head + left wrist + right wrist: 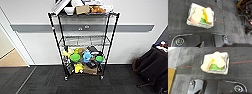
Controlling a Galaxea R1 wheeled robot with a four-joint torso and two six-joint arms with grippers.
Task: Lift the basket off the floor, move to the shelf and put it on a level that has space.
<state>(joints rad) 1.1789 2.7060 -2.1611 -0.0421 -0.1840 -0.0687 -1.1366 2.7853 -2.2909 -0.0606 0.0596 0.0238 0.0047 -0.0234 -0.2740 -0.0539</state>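
The sponge-filled basket [200, 16] on the floor [178, 27] was judged light, best gripped at its stiff 3 and 9 o'clock rims; the jaws' state could not be told.

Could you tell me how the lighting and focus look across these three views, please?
Head view: even light, soft focus, the shelf leaning outward from lens distortion. Left wrist view: the basket is fairly crisp on the floor. Right wrist view: the sponges look washed out by glare.

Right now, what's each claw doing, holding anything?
Left claw: cannot be told; the basket sits on the carpet, not held.
Right claw: cannot be told.
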